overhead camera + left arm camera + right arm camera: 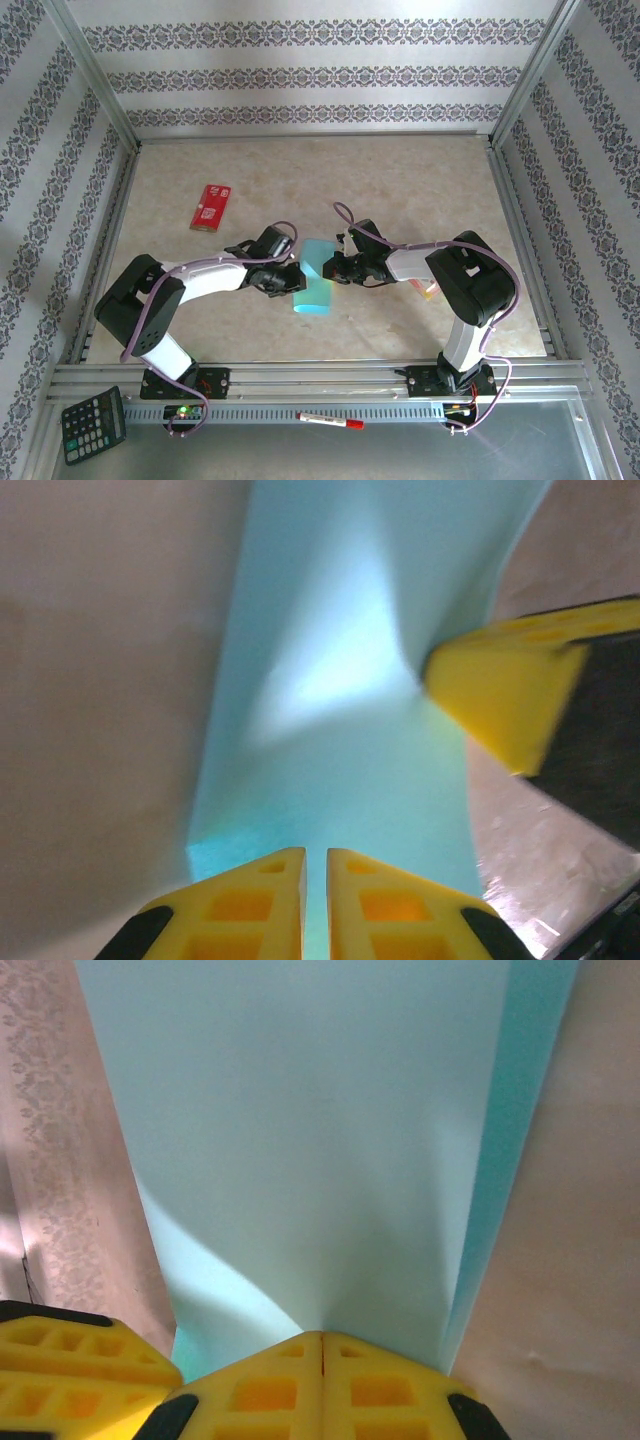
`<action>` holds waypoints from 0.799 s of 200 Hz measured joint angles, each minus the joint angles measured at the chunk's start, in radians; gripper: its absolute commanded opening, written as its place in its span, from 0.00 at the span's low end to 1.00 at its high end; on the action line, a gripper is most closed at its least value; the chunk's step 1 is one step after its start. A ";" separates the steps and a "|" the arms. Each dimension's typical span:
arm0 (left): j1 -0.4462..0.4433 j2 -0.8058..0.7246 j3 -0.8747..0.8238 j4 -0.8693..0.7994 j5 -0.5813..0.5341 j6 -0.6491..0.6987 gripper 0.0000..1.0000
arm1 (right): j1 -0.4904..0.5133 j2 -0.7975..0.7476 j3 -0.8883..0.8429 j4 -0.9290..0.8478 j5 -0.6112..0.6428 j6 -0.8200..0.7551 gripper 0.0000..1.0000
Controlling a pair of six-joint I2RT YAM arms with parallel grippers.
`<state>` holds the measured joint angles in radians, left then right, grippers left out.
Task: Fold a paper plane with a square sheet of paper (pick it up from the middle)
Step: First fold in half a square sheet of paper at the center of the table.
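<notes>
The square sheet of paper (313,290) is light teal and stands narrowed and curved at the table's middle, between both grippers. My right gripper (333,268) is shut on its right edge. In the right wrist view the jaws (321,1335) meet with the paper (300,1140) rising from their tip. My left gripper (292,278) is at the sheet's left edge. Its jaws (316,855) are almost together, with a thin slit and the teal paper (330,680) showing behind it. I cannot tell whether they pinch it. The right gripper's yellow fingers (500,695) dent the paper.
A red rectangular packet (211,206) lies on the beige table at the back left. A black calculator (93,425) and a red-capped pen (330,420) lie on the metal rail in front of the arm bases. Patterned walls enclose the table.
</notes>
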<state>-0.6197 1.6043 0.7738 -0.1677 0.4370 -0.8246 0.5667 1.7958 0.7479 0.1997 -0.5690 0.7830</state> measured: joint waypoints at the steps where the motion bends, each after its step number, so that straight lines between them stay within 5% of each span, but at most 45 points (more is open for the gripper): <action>1: 0.000 0.001 -0.002 0.000 0.000 0.000 0.13 | 0.000 0.000 0.000 0.000 0.000 0.000 0.00; 160: 0.006 -0.061 -0.131 0.045 0.048 -0.023 0.13 | 0.000 -0.002 0.000 -0.002 0.003 0.000 0.00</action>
<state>-0.6136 1.5429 0.6430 -0.1223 0.4847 -0.8474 0.5667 1.7939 0.7479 0.1982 -0.5655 0.7826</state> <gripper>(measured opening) 0.132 0.040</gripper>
